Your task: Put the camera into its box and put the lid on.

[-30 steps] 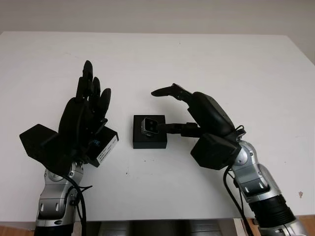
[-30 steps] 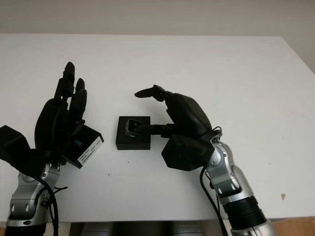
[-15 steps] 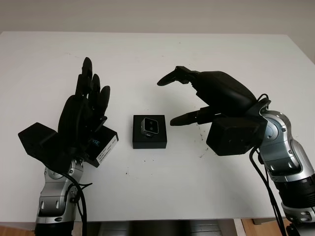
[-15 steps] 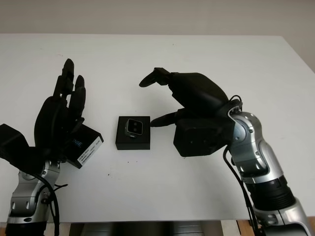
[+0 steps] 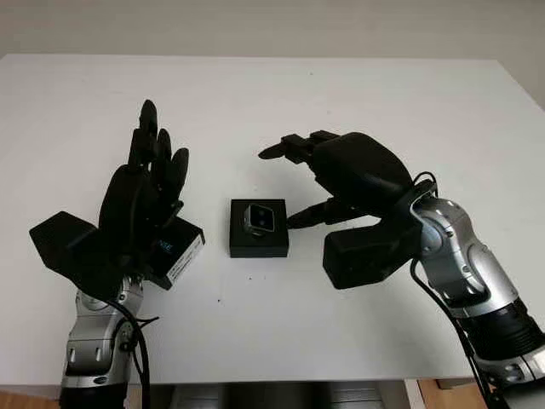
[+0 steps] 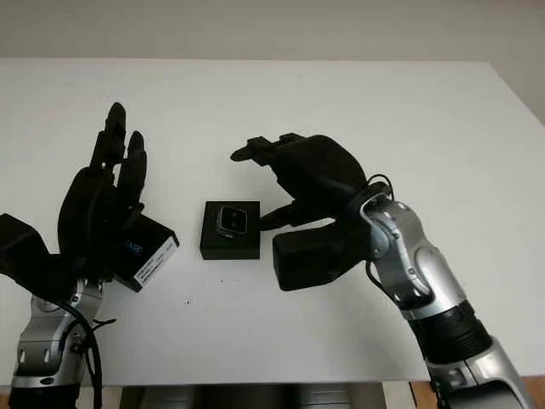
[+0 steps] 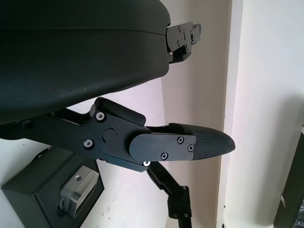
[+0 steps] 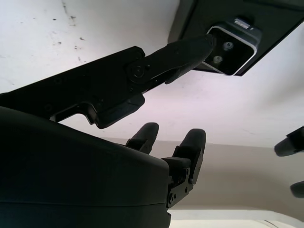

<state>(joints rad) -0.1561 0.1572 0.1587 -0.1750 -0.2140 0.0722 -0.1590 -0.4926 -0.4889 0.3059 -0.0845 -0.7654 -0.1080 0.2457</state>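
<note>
Right hand: black three-fingered right hand raised above the tabletop just to the right of the box, holding nothing, its fingers uncurled; one lower finger points at the box's right edge, close to it, though contact cannot be told.
Camera: small silver-faced camera sits on top of the box, not yet seated in it, lens side up, in the middle of the white tabletop.
Left hand: left hand stands upright to the left of the box, well apart from it, palm side toward a black oblong with a white label, which I take to be the lid; whether the hand actually grips it cannot be told.
Key relation: box lies between the two hands; the lid lies to its left, at the left hand, so the left arm is the nearer one for the lidding step.
Lid's long axis: runs slanted, away from the robot and toward the box.
Judged step: camera not yet seated in the box; lid not yet on.
</note>
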